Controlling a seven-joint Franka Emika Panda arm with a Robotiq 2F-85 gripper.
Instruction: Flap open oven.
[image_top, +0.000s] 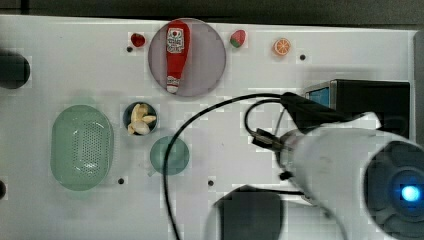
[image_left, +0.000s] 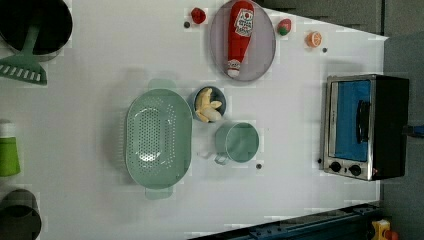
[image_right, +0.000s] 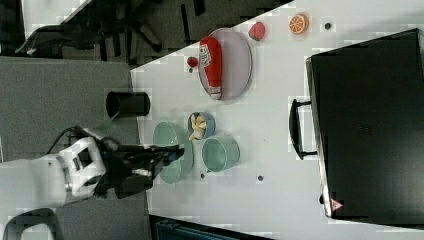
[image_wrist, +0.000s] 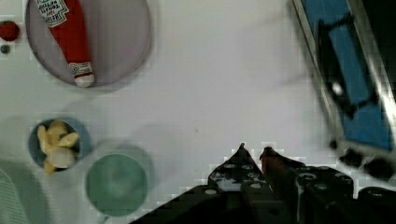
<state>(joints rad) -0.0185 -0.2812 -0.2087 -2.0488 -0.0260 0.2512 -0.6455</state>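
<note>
The oven (image_left: 387, 127) stands on its base at the left view's right, and its blue glass door (image_left: 352, 117) is flush in the silver frame, with the dark bar handle (image_left: 362, 121) across it and black knobs (image_left: 345, 167) at one end. Its black top (image_right: 370, 125) and the handle (image_right: 295, 129) face the right view. My gripper (image_wrist: 253, 149) hangs above the white table (image_wrist: 210, 84), away from the door (image_wrist: 359, 79), its two fingertips close together with nothing between them. In the top view the gripper (image_top: 290, 100) is beside the oven's front (image_top: 320, 94).
A grey plate with a ketchup bottle (image_left: 239, 35) lies at the far side. Near the middle sit a small bowl of banana pieces (image_left: 208, 105), a green cup (image_left: 239, 142) and a green colander (image_left: 157, 137). Small toy fruits (image_left: 313, 39) lie along the far edge.
</note>
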